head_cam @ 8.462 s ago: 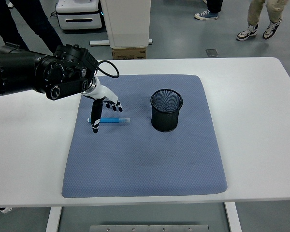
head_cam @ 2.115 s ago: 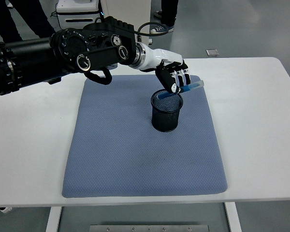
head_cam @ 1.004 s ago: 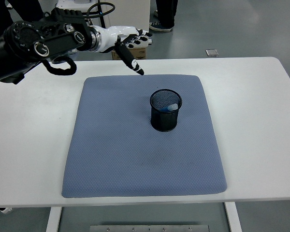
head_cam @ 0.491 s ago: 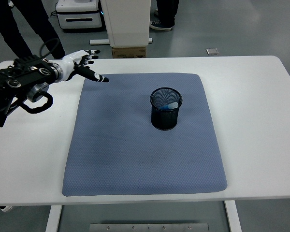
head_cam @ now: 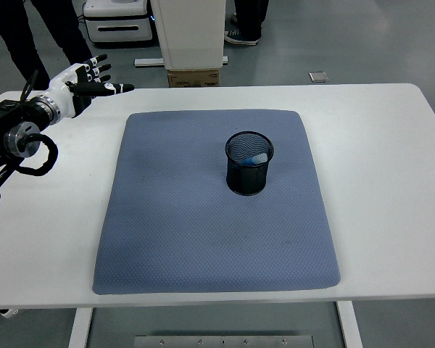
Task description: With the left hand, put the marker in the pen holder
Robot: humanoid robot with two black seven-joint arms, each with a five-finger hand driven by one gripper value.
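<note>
A black mesh pen holder (head_cam: pixel 249 164) stands upright on the blue mat (head_cam: pixel 203 232), right of its middle. The blue marker (head_cam: pixel 257 158) leans inside the holder, its pale cap end showing near the rim. My left hand (head_cam: pixel 87 78) is far off at the table's back left corner, its white and black fingers (head_cam: pixel 119 88) spread and holding nothing. The black left arm runs out of the picture's left edge. No right arm appears in the head view.
The white table (head_cam: pixel 377 167) extends well to the right of the mat. Behind it stand a white cabinet (head_cam: pixel 188 32) with a cardboard box (head_cam: pixel 193 77), a white machine (head_cam: pixel 119 18), and people's legs at the top.
The left hand has let the marker drop into the holder and has drawn back to the left and away, from above the mat's back edge to the table's back left corner.
</note>
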